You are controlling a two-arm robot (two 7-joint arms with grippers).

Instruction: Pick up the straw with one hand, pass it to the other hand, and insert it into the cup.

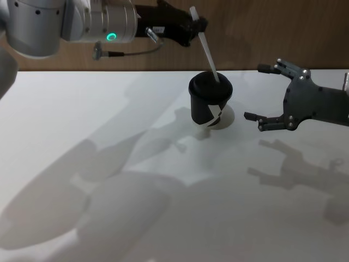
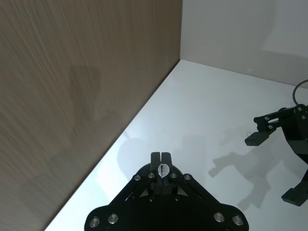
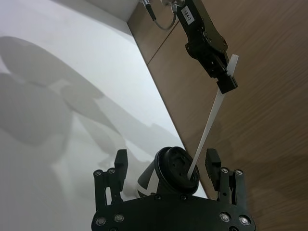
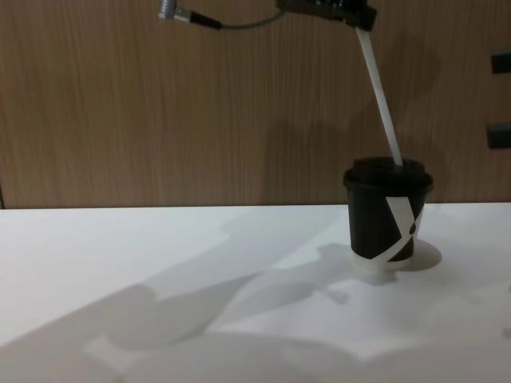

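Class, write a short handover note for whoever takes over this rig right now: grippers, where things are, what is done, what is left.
Left gripper: shut on the straw near its top, above the cup.
Right gripper: open, empty, beside the cup on its right.
Cup: upright on the white table, lid on.
Done: the straw is in the left gripper and its lower end is at the lid.
Left: push the straw further in if needed, release, withdraw.

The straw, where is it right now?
The straw leans with its lower tip in the cup's lid, top end pinched by the left end effector, near the wooden wall.
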